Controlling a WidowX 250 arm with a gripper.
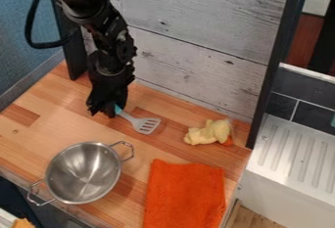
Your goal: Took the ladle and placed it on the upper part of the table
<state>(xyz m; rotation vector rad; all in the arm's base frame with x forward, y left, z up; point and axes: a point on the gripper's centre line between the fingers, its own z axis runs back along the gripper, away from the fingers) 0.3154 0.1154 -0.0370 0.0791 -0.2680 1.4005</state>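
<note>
The gripper (105, 108) hangs low over the upper left part of the wooden table (33, 136), near the grey plank wall. The task's ladle looks like a slotted spatula (145, 125) with a grey head and a teal handle. Its head points to the lower right, and the handle's end is hidden at the gripper. Whether the handle is held between the fingers cannot be made out.
A steel pot (83, 173) with two handles stands at the lower left. An orange cloth (186, 195) lies at the front, with a yellow plush toy (209, 132) above it. A white drying rack (298, 156) is on the right.
</note>
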